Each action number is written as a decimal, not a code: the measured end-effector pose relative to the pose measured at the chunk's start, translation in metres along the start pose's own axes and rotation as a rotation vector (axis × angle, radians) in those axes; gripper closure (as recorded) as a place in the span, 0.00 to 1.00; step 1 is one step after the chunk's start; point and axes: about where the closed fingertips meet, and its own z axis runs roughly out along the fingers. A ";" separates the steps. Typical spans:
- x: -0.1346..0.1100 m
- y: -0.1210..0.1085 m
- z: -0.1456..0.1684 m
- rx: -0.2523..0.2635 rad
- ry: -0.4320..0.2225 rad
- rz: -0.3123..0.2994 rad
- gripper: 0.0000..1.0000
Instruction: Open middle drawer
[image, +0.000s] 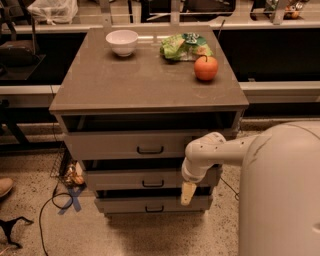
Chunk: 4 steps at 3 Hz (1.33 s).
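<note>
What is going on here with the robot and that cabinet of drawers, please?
The robot's arm reaches across the front of a three-drawer cabinet. Its gripper hangs pointing down at the right end of the middle drawer, to the right of that drawer's dark handle, which it is not holding. A white bowl, a green bag and an orange fruit sit on the cabinet top, and nothing is touching them.

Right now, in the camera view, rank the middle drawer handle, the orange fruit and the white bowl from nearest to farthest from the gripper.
1. The middle drawer handle: just left of the gripper, which hangs before the drawer's right end.
2. The orange fruit: up on the cabinet top, right side.
3. The white bowl: back left of that top.
</note>
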 end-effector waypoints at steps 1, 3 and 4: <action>0.002 -0.010 0.015 0.007 -0.011 0.018 0.19; 0.011 -0.003 0.022 0.059 -0.026 0.066 0.72; 0.011 -0.003 0.021 0.063 -0.026 0.065 0.95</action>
